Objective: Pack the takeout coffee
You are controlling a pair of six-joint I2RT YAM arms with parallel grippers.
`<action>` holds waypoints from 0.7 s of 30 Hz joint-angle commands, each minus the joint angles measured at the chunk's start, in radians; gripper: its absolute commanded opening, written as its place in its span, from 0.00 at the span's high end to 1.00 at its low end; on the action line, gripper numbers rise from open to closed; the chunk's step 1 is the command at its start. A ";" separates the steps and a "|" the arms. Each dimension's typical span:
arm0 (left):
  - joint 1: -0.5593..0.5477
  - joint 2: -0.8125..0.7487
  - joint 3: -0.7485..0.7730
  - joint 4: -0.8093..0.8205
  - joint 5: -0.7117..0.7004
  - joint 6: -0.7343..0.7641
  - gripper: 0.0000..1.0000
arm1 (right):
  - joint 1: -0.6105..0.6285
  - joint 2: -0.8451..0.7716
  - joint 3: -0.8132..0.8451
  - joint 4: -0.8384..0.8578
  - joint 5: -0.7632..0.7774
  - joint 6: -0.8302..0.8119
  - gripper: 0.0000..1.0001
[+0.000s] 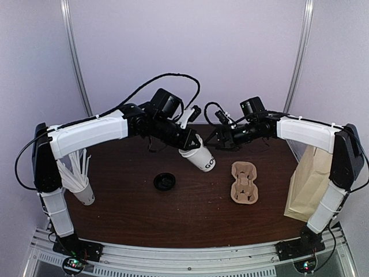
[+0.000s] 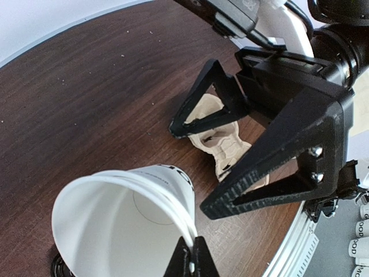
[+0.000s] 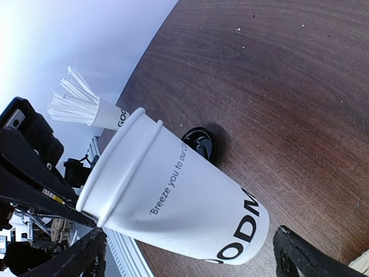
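The white paper cup (image 1: 198,158) with dark print hangs tilted above the table, without a lid. My left gripper (image 1: 187,145) is shut on its rim; the left wrist view shows the fingers (image 2: 193,258) pinching the rim of the cup (image 2: 115,219). The round black lid (image 1: 165,181) lies on the table, apart from the cup. My right gripper (image 1: 221,138) is open just right of the cup. In the right wrist view the cup (image 3: 173,196) lies between the spread fingers of my right gripper (image 3: 193,258), untouched, with the lid (image 3: 200,143) beyond it.
A brown pulp cup carrier (image 1: 244,183) lies right of centre and shows in the left wrist view (image 2: 222,141). A white cup full of wrapped straws (image 1: 81,184) stands at the left edge. A brown paper bag (image 1: 308,182) stands at the right edge.
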 commanded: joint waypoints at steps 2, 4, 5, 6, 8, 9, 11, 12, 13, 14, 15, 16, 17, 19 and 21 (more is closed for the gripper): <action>-0.003 -0.040 -0.011 0.081 0.029 -0.027 1.00 | 0.006 -0.007 0.017 0.054 -0.033 0.030 0.00; -0.004 -0.039 -0.014 0.090 0.035 -0.034 1.00 | 0.006 -0.003 0.013 0.060 -0.036 0.033 0.00; -0.004 -0.039 -0.016 0.095 0.040 -0.038 1.00 | 0.006 0.000 0.012 0.064 -0.038 0.038 0.00; -0.004 -0.038 -0.016 0.098 0.046 -0.041 1.00 | 0.006 0.002 0.009 0.068 -0.041 0.042 0.00; -0.005 -0.036 -0.016 0.099 0.052 -0.042 1.00 | 0.005 0.010 0.007 0.076 -0.048 0.051 0.00; -0.005 -0.036 -0.018 0.097 0.054 -0.043 1.00 | 0.006 0.014 0.007 0.078 -0.052 0.056 0.00; -0.007 -0.037 -0.021 0.098 0.055 -0.045 1.00 | 0.005 0.022 0.006 0.090 -0.066 0.068 0.00; -0.007 -0.037 -0.022 0.097 0.057 -0.045 1.00 | 0.005 0.027 0.008 0.094 -0.075 0.072 0.00; -0.006 -0.038 -0.023 0.097 0.059 -0.045 1.00 | 0.006 0.033 0.013 0.087 -0.078 0.074 0.00; -0.009 -0.039 -0.024 0.097 0.056 -0.045 1.00 | 0.005 0.036 0.019 0.077 -0.073 0.074 0.00; -0.010 -0.042 -0.025 0.099 0.052 -0.046 1.00 | 0.005 0.041 0.024 0.059 -0.060 0.071 0.00; -0.011 -0.046 -0.025 0.098 0.044 -0.045 1.00 | 0.006 0.048 0.031 0.031 -0.038 0.065 0.00; -0.012 -0.048 -0.025 0.099 0.039 -0.045 1.00 | 0.005 0.056 0.035 0.005 -0.015 0.063 0.00; -0.014 -0.053 -0.025 0.101 0.026 -0.045 1.00 | 0.005 0.073 0.036 -0.037 0.027 0.055 0.00; -0.016 -0.059 -0.025 0.104 0.012 -0.045 1.00 | 0.006 0.091 0.035 -0.075 0.073 0.040 0.00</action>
